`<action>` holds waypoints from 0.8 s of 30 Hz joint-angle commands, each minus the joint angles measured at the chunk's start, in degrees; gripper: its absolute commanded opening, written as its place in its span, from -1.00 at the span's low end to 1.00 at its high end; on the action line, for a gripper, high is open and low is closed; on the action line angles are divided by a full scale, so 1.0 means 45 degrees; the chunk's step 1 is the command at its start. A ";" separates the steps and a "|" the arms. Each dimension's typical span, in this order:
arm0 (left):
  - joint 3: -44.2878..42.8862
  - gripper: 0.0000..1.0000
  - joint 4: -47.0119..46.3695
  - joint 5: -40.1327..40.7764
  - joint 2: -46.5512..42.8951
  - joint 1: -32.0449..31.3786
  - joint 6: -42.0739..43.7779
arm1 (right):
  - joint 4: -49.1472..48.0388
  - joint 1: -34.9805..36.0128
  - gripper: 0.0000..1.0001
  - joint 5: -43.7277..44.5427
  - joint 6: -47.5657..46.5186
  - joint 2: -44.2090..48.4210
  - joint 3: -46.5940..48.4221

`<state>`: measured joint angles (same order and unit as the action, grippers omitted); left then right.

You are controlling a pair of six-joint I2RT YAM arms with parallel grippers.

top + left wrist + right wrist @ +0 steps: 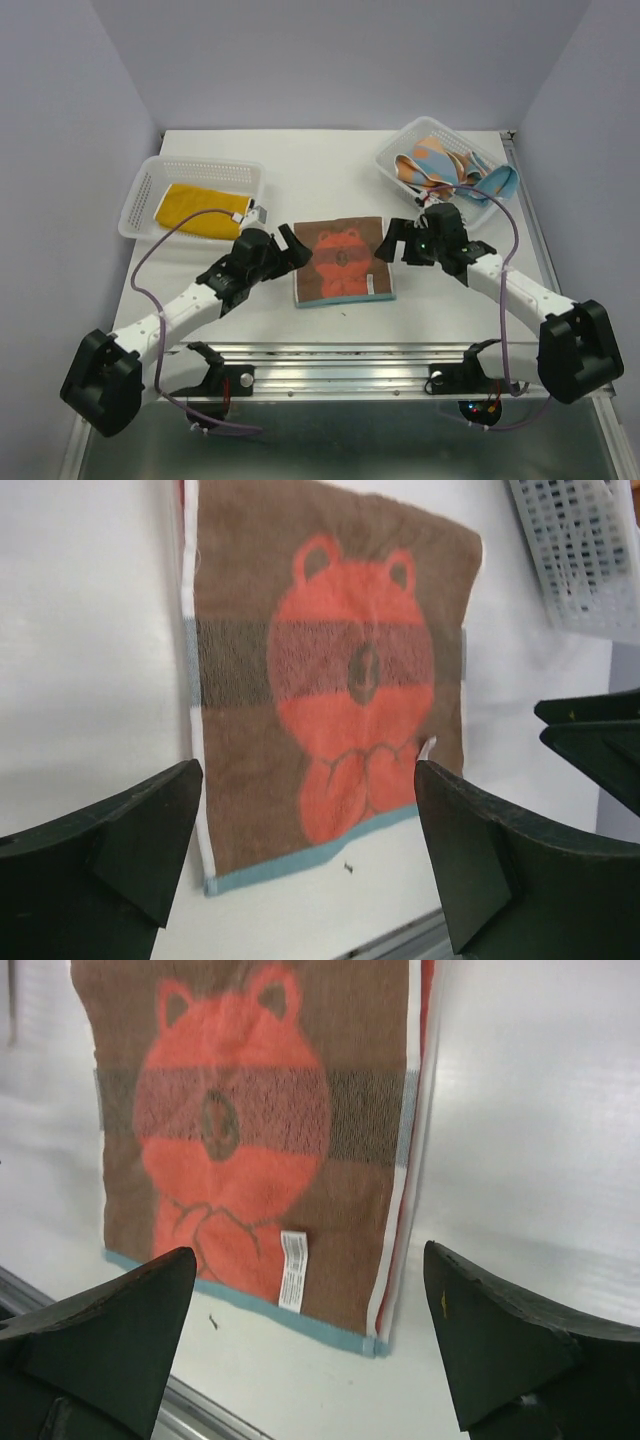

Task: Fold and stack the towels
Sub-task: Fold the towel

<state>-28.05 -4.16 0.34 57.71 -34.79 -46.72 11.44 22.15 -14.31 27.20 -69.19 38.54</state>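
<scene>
Towel [343,262] on table [320,180], left basket [200,165], right basket [398,138] behind

brown bear towel [341,262] flat on table [310,170]

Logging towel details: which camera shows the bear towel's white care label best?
Right wrist: the label lies flat on the bear towel near its teal edge, print lines visible. Left wrist shows only a small white tab at the towel's edge; the top view shows it, but smaller.
</scene>
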 commanded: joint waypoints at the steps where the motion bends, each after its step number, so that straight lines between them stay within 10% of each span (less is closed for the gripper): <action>1: -0.2005 0.97 0.0338 0.1897 0.1647 0.0171 0.0948 | -0.0765 -0.0001 1.00 0.1226 -0.0888 -0.1282 0.1862; 9: -0.3823 0.82 -0.0031 0.2465 0.4595 0.0912 0.1533 | -0.1390 -0.0001 0.89 0.2258 -0.1591 -0.3744 0.3738; 24: -0.5914 0.17 -0.0852 0.0862 0.8541 0.2124 0.2062 | -0.3070 -0.0001 0.03 0.3882 -0.1924 -0.6967 0.5281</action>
<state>-51.66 -6.28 5.02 95.42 -26.09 -38.68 2.90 22.15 0.34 19.25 -99.26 58.06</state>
